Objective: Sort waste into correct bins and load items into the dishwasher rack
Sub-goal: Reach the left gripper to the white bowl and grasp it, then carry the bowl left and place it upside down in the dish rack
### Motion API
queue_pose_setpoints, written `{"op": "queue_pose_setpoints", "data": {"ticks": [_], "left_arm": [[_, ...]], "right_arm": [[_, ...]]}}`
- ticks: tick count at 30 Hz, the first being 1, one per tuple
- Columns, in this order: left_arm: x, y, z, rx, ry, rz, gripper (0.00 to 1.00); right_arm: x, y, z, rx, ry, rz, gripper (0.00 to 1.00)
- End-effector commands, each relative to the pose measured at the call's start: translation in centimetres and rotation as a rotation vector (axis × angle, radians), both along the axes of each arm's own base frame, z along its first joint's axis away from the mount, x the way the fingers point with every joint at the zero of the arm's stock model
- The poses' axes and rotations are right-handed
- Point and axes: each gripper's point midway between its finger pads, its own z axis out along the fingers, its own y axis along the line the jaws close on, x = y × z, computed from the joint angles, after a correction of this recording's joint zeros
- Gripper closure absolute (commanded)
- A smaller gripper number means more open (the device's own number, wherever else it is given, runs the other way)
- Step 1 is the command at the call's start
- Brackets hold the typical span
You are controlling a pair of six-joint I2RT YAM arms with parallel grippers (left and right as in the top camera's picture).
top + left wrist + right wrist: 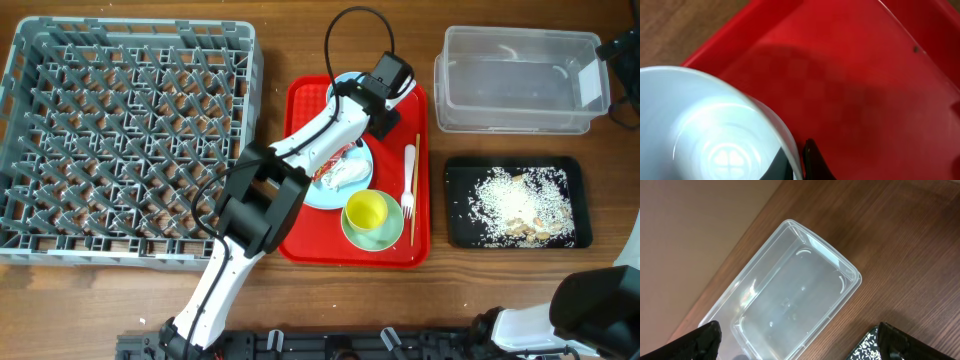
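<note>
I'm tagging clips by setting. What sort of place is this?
Probably a lab tabletop staged for dish clearing: grey dishwasher rack, red tray of used dishes, black tray of rice scraps, on a wooden table.

A grey rack [100,247] fills the left, a red tray [330,243] mid-table carries a pale blue bowl [715,130], yellow cup [366,211], pale green bowl [388,237] and white fork [408,175], and right sit a clear tub [520,126] and whitish-speckled black tray [459,215].
</note>
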Motion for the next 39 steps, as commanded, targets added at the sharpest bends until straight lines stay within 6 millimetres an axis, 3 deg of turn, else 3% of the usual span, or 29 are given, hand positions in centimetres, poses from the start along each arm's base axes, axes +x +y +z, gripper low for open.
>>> {"op": "queue_pose_setpoints", "data": {"ticks": [1,8,11,13,17,21,24,26,29,30,35,39], "left_arm": [[1.0,0.6,0.0,0.099,-0.103,0.054,0.96],[1.4,0.3,2.0,0.167,-0.219,0.088,0.96],[1.9,1.3,4.4,0.148,-0.232,0.117,0.96],[2.7,2.6,7.0,0.110,-0.251,0.169,0.96],[4.7,6.9,12.9,-0.004,-0.275,0.298,0.96],[7.1,14.2,17.1,-0.019,-0.327,0.467,0.96],[7.7,19.0,17.9,0.052,-0.353,0.574,0.96],[7.8,21.3,17.2,0.005,-0.300,0.661,0.96],[7.5,22.4,15.1,-0.278,-0.040,0.650,0.96],[7.7,23.7,15.1,-0.347,0.001,0.685,0.96],[8.2,30.1,17.1,-0.548,0.064,0.770,0.96],[7.5,32.2,18.9,-0.792,0.178,0.740,0.96]], "right_arm": [[-0.1,0.1,1.0,-0.010,-0.021,-0.006,0.00],[-0.1,0.1,1.0,-0.009,-0.021,-0.006,0.00],[-0.1,0.1,1.0,-0.009,-0.021,-0.006,0.00],[-0.1,0.1,1.0,-0.010,-0.021,-0.006,0.01],[-0.1,0.1,1.0,-0.009,-0.021,-0.006,0.00],[-0.1,0.1,1.0,-0.009,-0.021,-0.007,0.00],[-0.1,0.1,1.0,-0.009,-0.021,-0.007,0.00],[-0.1,0.1,1.0,-0.009,-0.021,-0.007,0.00],[-0.1,0.1,1.0,-0.009,-0.021,-0.007,0.00],[-0.1,0.1,1.0,-0.009,-0.021,-0.007,0.00],[-0.1,0.1,1.0,-0.009,-0.021,-0.007,0.00],[-0.1,0.1,1.0,-0.009,-0.021,-0.007,0.00]]}}
